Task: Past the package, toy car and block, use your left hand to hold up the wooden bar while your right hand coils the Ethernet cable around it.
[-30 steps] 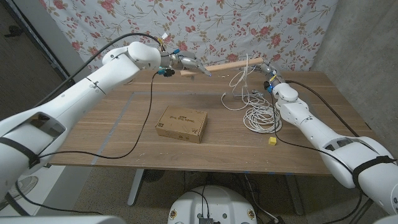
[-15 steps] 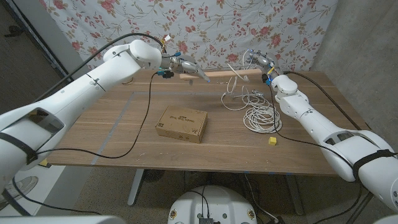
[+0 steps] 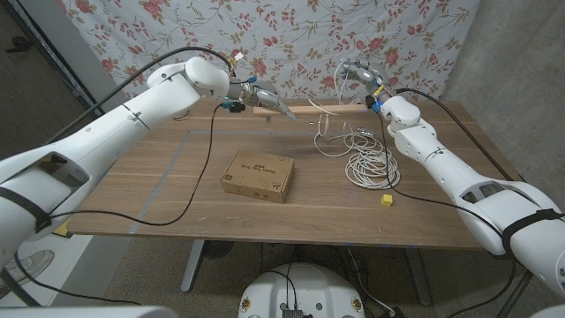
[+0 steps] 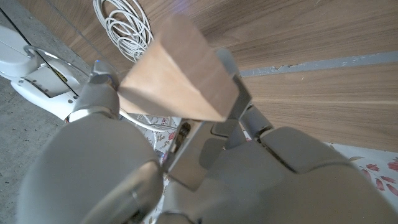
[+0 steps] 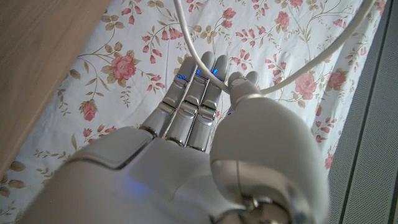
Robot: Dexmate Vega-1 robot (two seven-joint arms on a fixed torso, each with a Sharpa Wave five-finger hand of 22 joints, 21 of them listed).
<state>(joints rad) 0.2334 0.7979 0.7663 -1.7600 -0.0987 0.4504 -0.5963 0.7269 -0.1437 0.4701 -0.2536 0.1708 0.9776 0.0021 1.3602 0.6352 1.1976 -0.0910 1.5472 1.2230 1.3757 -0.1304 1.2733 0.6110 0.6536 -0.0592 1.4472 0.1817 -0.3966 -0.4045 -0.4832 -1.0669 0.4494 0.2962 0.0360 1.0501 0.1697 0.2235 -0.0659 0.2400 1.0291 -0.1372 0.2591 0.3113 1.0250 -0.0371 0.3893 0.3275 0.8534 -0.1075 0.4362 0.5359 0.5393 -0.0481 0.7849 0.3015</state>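
At the far edge of the table, lifted off the wood:
Wooden bar: one wooden bar (image 3: 311, 108), level, spanning between the two hands at about 12 o'clock; the left wrist view shows its squared end (image 4: 177, 78) right in front of the palm.
Left hand: the left hand (image 3: 265, 96) grips the bar's left end, fingers wrapped around it.
Ethernet cable: one white Ethernet cable (image 3: 371, 165), most of it heaped in loose loops on the table at about 2 o'clock from the package; one strand climbs to the right hand and hangs down past the bar's right end. Whether any turn sits around the bar, I cannot tell.
Right hand: the right hand (image 3: 360, 75) is up above the bar's right end; in the right wrist view the cable (image 5: 298, 68) runs pinched between thumb and fingers (image 5: 199, 87), so it holds the cable.
Package: one brown cardboard package (image 3: 257, 175), flat at table centre.
Block: one small yellow block (image 3: 386, 200), at 3 o'clock from the package, just beside the cable heap's near edge.
Table: one wooden table (image 3: 132, 185).
Backdrop: one floral cloth (image 3: 291, 35) hanging behind the table.
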